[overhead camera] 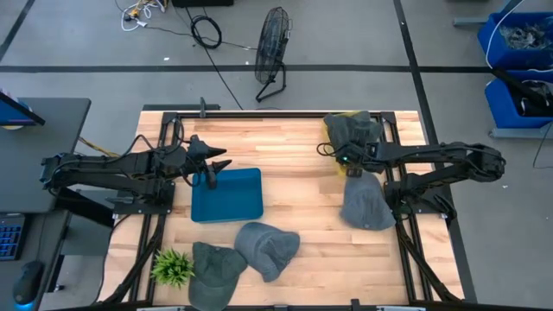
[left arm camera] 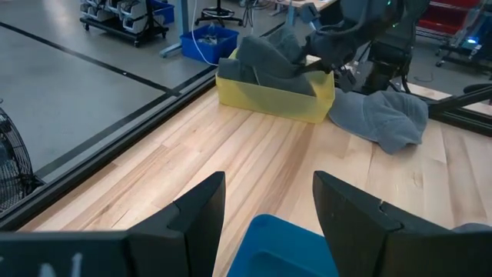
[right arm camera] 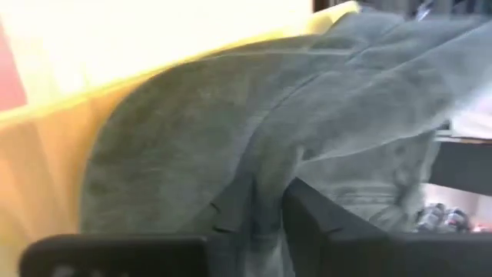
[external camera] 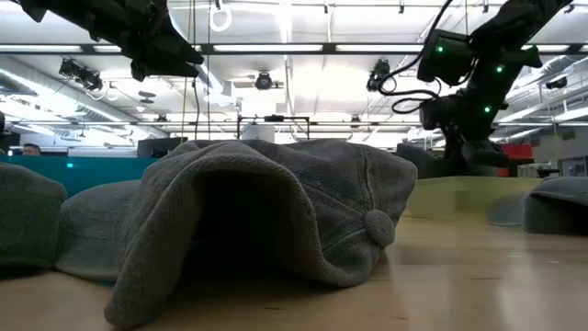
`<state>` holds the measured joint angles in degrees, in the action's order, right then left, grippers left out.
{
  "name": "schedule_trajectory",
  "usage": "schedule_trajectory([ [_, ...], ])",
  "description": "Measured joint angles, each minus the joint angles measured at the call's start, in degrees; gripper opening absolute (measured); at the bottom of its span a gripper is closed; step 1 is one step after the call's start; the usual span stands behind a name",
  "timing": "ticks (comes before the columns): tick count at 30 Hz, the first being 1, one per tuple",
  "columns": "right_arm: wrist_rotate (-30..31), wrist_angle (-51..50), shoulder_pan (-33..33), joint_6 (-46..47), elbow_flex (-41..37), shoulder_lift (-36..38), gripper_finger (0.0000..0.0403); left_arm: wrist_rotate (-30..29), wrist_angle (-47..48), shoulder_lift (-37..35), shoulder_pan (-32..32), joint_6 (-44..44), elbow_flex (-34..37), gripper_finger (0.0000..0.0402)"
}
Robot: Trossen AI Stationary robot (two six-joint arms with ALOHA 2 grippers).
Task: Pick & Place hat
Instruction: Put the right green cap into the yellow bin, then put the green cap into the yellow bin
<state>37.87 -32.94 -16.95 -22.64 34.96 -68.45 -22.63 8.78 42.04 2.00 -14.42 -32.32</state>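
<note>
- The right claw (overhead camera: 344,159) is seen at the yellow bin (left arm camera: 270,98) in the far right corner of the tabletop (overhead camera: 294,151), pressed into the grey hat (right arm camera: 254,146) that is heaped in that bin.
- In the right wrist view the two dark fingers (right arm camera: 338,231) are seen a small way apart with a fold of the hat's cloth between them; whether the fold is pinched firmly cannot be told.
- The left claw (left arm camera: 269,211) is held half open and empty above the far edge of the blue tray (overhead camera: 226,194), near the middle of the tabletop.
- The step in hand is judged to be the putting of the hat into the bin. The hat should be let go fully from between the fingers, and the claw lifted straight up until the bin's wall is cleared, so that the bin is not dragged along.
- The yellow bin is taken as the likely target, though this is not stated by the task.
- More hats are seen: one (overhead camera: 366,203) just beside the bin by the right edge, and two (overhead camera: 268,249) (overhead camera: 216,272) near the front edge, with a small green plant (overhead camera: 172,267) toward the front left corner.
- How many hats are in the bin cannot be made out; its inside is covered by cloth.
- The low view is largely blocked by a hat (external camera: 266,211) close to the lens.
</note>
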Motion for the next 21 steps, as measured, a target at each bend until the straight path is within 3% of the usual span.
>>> schedule_trajectory([
  [7, 2.55, -5.91, 1.29, 0.82, 3.77, -0.02, 0.0131, -0.01, -1.21, 0.0, 0.02, -2.35, 0.0, 0.0202],
  [12, 0.43, -12.17, 4.21, 7.64, 10.48, -0.02, 0.0141, 0.0, -1.68, 0.02, 0.02, -3.03, 0.0, 0.0202],
  [16, -4.91, -13.47, 6.67, 12.22, 15.96, 0.0, 0.0137, 0.51, -3.22, 0.02, 0.01, -3.33, 0.0, 0.0202],
  [21, -13.93, -11.34, 8.56, 17.01, 19.76, 0.0, 0.0126, 11.73, -10.34, 0.0, -0.06, -0.13, 0.0, 0.0202],
])
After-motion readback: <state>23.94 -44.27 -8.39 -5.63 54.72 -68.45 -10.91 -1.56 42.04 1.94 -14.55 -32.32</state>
